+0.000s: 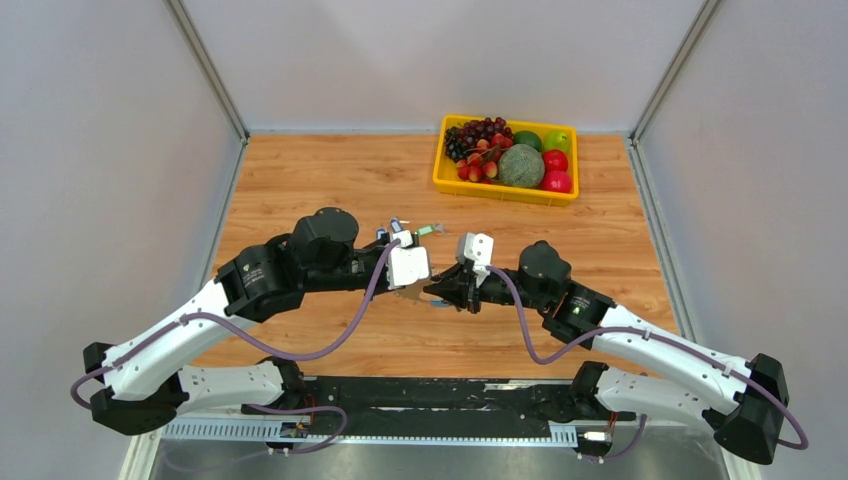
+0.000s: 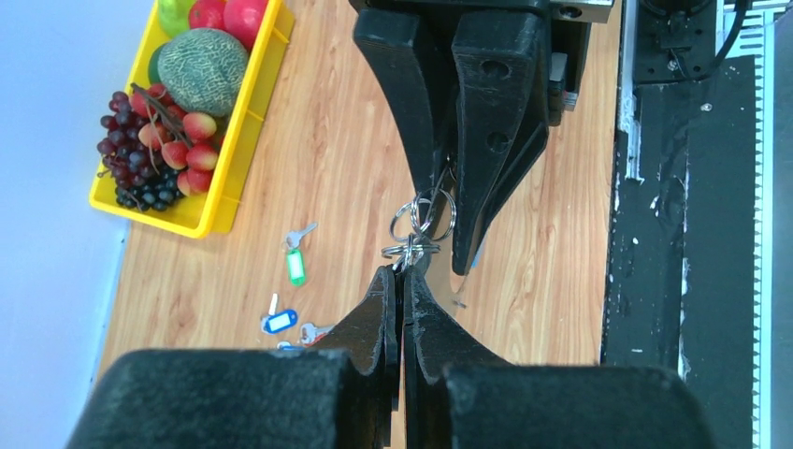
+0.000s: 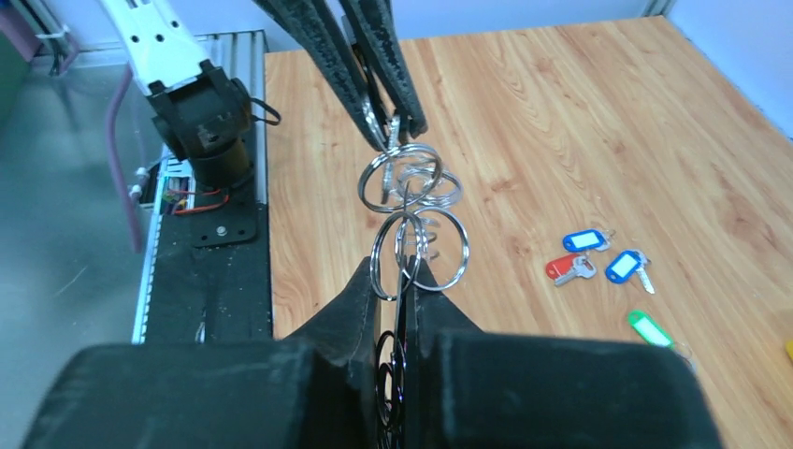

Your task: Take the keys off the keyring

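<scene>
The tangled keyring is being pinched by the closed left gripper and, opposite, by the narrowed right gripper. Loose keys are being seen right of its fingers; whether the ring carries one cannot be told.

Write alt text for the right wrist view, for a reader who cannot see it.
A cluster of linked silver metal rings is held between the right arm's black fingers at the bottom and the left arm's black fingers at the top. Small keys with blue, red and green plastic tags lie loose on the wooden table.
</scene>
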### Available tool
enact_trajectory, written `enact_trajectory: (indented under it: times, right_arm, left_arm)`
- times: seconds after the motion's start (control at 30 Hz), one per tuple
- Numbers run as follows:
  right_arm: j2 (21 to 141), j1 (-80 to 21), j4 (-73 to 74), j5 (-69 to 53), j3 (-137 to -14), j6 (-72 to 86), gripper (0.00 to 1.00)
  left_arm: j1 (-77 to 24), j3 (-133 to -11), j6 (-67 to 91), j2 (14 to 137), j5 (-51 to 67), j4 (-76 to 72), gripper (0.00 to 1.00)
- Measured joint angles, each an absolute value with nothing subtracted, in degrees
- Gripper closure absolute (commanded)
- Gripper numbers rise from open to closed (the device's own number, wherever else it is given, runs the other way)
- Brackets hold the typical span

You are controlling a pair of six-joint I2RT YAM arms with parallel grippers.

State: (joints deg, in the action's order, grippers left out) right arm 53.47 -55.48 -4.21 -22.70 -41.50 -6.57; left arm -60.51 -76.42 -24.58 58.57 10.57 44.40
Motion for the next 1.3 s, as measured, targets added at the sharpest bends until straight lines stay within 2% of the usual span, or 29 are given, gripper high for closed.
enact_trajectory:
  times: [0.3, 0.6, 0.7, 0.83, 0.93, 1.13, 1.23, 1.3]
  right_arm:
    - [53.47, -55.88, -0.75, -14.06, -42.96, -6.94, 1.0]
    - [53.63, -60.1, 7.81, 2.79, -45.01, -14.33, 1.0]
    - [53.56, -61.76, 8.82, 6.57, -45.06, -19.09, 1.0]
    - [53.56, -62.5, 9.82, 8.56, -45.78, -25.82, 1.0]
    - [53.58, -62.5, 10.74, 9.3, -47.83, -29.87, 1.0]
    - [54.33, -62.46, 10.9, 10.61, -56.03, -35.92, 1.0]
    - [55.27, -62.46, 10.94, 10.57, -59.22, -37.8, 1.0]
    - [55.99, -62.46, 11.07, 10.5, -60.49, -38.85, 1.0]
  left_arm:
    - [-60.51, -75.0, -21.98, 58.72, 6.9, 43.59, 1.0]
    - [-59.48, -63.64, -12.91, 58.19, 0.47, 32.6, 1.0]
    - [-57.45, -58.92, -9.06, 56.38, 1.06, 27.03, 0.95]
    - [-54.41, -52.05, -3.97, 52.49, 4.19, 16.95, 0.81]
    - [-53.32, -47.44, -1.61, 50.17, 6.0, 10.5, 0.64]
    - [-51.77, -41.41, 1.17, 47.86, 9.26, 1.06, 0.37]
    - [-51.62, -40.38, 1.21, 46.98, 10.7, -2.96, 0.28]
    - [-51.59, -39.62, 0.95, 45.89, 11.4, -5.54, 0.26]
